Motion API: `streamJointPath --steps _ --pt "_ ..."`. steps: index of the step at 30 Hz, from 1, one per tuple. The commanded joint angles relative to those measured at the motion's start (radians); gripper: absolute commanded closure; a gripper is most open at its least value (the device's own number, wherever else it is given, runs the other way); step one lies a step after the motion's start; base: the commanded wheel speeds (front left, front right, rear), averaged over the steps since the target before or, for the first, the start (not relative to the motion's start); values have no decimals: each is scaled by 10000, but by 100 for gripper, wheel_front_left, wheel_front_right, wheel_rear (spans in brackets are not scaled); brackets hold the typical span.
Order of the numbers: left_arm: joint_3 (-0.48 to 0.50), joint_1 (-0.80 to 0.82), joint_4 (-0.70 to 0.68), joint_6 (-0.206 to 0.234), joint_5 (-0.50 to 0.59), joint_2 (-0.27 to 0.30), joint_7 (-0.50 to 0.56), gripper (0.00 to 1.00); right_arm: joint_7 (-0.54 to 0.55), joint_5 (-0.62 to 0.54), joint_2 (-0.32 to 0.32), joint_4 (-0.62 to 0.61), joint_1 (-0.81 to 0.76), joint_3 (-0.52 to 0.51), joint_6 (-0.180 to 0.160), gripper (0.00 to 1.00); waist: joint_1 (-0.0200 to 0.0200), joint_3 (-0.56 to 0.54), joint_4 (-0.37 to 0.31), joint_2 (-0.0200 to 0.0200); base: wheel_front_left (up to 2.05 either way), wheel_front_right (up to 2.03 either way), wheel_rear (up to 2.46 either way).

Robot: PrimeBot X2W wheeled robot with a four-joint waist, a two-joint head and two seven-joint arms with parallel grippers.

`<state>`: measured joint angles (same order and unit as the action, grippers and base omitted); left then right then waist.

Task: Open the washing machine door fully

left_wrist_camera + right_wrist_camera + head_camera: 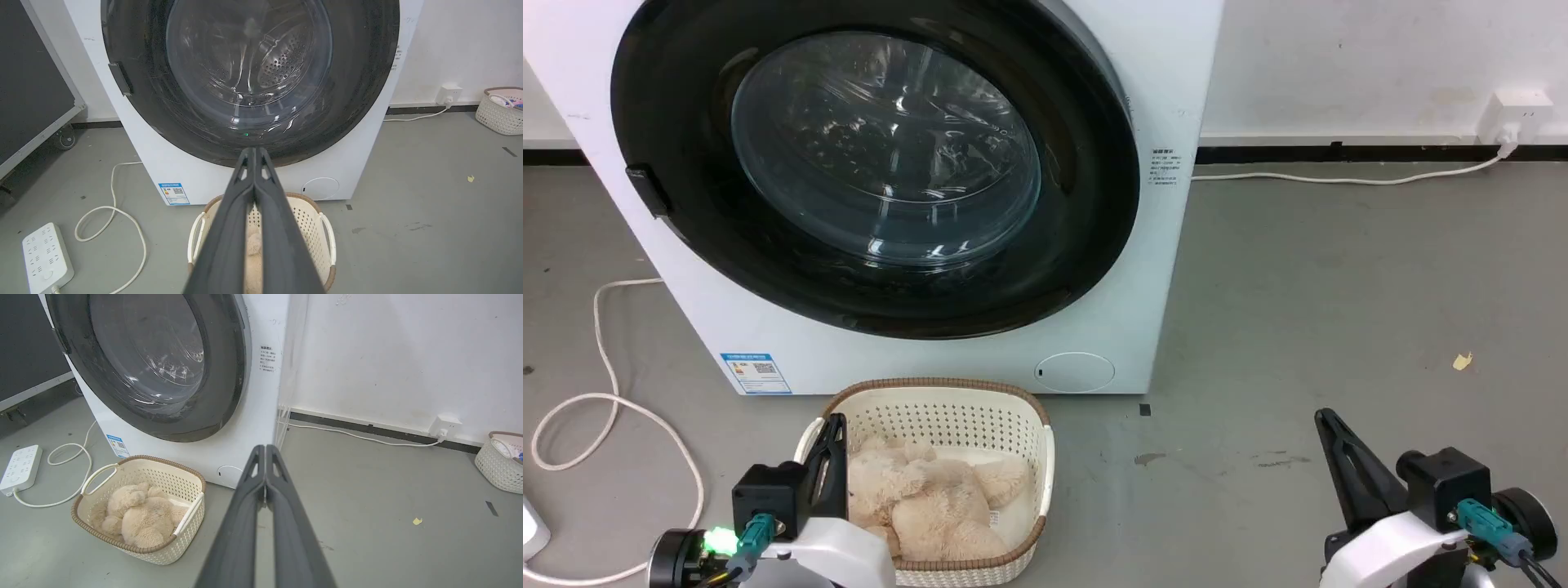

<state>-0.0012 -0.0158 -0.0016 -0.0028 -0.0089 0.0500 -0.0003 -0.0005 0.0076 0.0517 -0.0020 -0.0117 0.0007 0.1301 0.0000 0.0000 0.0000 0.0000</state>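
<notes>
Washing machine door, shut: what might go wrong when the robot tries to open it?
1. The small black handle on the glossy washing machine door is slim; the shut left claw could slip off.
2. The laundry basket stands directly before the washing machine, so an arm might knock it.

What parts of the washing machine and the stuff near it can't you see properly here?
Head view: the top of the washing machine door is cut off by the picture's top edge.
Head view: the writing on the blue label sticker is too small to read.
Left wrist view: the left end effector covers most of what lies in the basket.
</notes>
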Motion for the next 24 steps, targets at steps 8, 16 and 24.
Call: streamJointPath --steps 8,16,24 --pt "12 158 16 28 89 3 3 100 5 -76 -15 20 117 -7 6 100 0 0 0 0 0 0 0" --pt "12 158 16 28 89 3 3 100 5 -76 -15 20 117 -7 6 100 0 0 0 0 0 0 0" --pt "12 158 16 28 89 3 3 100 5 -76 -15 20 117 -7 6 100 0 0 0 0 0 0 0"
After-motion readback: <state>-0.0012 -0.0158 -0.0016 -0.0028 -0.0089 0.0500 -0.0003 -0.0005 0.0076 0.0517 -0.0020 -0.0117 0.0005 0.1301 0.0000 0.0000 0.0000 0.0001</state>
